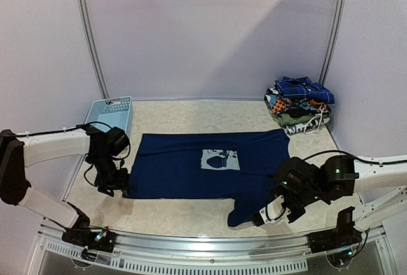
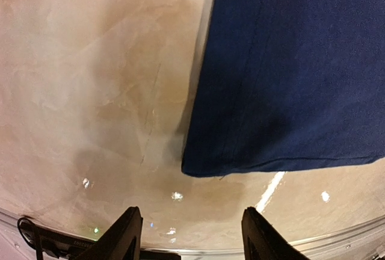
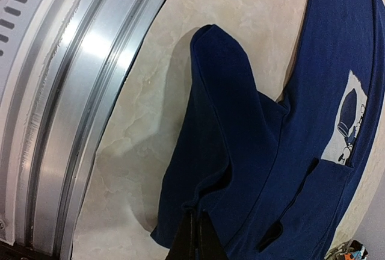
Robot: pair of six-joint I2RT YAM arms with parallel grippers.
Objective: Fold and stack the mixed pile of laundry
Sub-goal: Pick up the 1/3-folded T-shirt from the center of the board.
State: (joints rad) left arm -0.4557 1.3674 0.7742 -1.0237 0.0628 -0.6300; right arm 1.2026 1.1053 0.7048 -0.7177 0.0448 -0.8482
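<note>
A navy T-shirt [image 1: 191,167] with a pale chest print [image 1: 221,159] lies spread flat across the table. My right gripper [image 1: 261,219] is shut on the shirt's near right sleeve [image 3: 222,145]; its fingertips [image 3: 195,236] pinch a fold of the fabric beside the front edge. My left gripper [image 1: 114,184] hangs at the shirt's near left corner [image 2: 198,167]. It is open in the left wrist view [image 2: 191,236], with only bare table between the fingers [image 2: 123,236]. The rest of the laundry sits stacked at the back right [image 1: 297,111], a blue plaid shirt [image 1: 304,88] on top.
A light-blue slotted basket [image 1: 109,114] stands at the back left, just behind my left arm. The metal rail [image 3: 78,91] of the table's front edge runs close to my right gripper. Walls close in the table on three sides.
</note>
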